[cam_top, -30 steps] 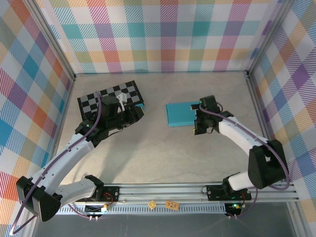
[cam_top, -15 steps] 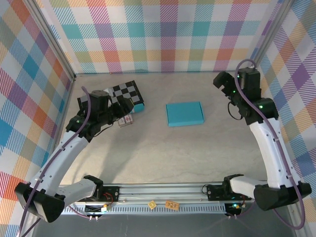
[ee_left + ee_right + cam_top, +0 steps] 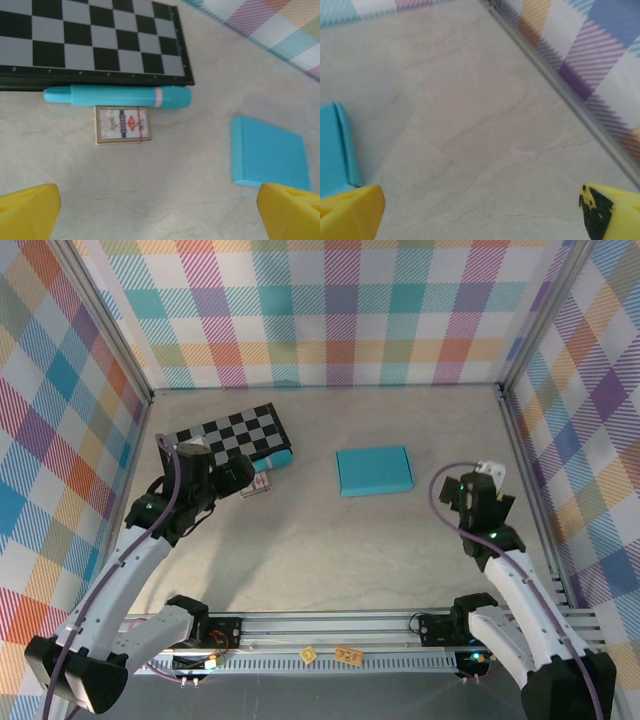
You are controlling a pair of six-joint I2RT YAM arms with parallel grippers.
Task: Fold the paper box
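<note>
The paper box [image 3: 375, 471] lies shut and flat on the table's middle, a turquoise rectangle with nothing touching it. It shows at the right of the left wrist view [image 3: 270, 155] and at the left edge of the right wrist view [image 3: 335, 150]. My left gripper [image 3: 238, 473] hovers open to the box's left, by the checkered board; its yellow fingertips [image 3: 27, 210] stand wide apart over bare table. My right gripper [image 3: 487, 480] is open to the box's right, nothing between its fingertips [image 3: 350, 212].
A black-and-white checkered board [image 3: 230, 435] lies at the back left, with a teal pen [image 3: 117, 95] along its near edge and a small patterned card [image 3: 122, 125] just in front. The right wall's metal rail [image 3: 560, 85] runs close beside the right gripper.
My left gripper has opened and pulled back toward the near left, leaving the card on the table. The right arm left the box's right edge, swung up to the far right, then came down nearer.
</note>
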